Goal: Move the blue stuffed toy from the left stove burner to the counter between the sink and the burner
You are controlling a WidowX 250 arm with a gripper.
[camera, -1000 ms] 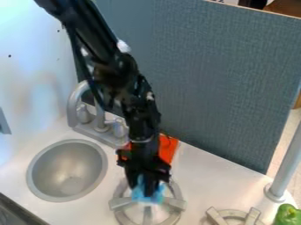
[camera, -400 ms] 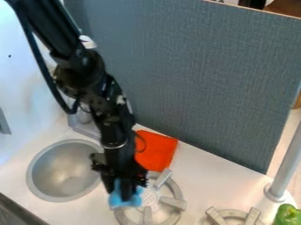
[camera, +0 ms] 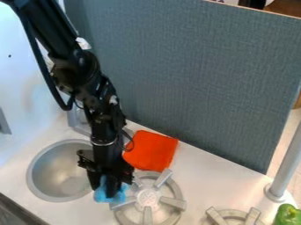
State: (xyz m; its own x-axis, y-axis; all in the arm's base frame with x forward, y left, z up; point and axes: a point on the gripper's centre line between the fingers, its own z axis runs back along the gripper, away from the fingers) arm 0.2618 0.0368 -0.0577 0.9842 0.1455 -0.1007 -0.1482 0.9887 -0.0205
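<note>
Camera view: the black two-finger gripper [camera: 107, 192] hangs over the white worktop [camera: 206, 171], between the round grey metal sink [camera: 57, 178] and the nearer edge of a round silver-grey burner with raised bars [camera: 147, 198]. Its black arm [camera: 79, 66] slants down from the upper left. The pincer is narrowed around a soft light-blue piece [camera: 101, 196], which bulges out below and beside the fingertips; it is probably a cloth or sponge, though the black fingers hide much of it. This blue piece lies just beside the sink's rim, at the side of the burner that faces the sink

Behind the burner, towards the worktop's back edge, an orange-red square of cloth [camera: 152, 151] lies flat, one corner close to the burner's bars. A grey metal faucet [camera: 75, 119] stands behind the sink, partly hidden by the arm. A blue-grey fabric-textured panel [camera: 211, 79] rises along the back edge. Near the worktop's right edge stand a pale grey round post [camera: 284, 160] and, nearer the front, a shiny green pepper [camera: 287, 215]. A second burner with raised grey bars [camera: 215, 215] sits between the first burner and the pepper
</note>
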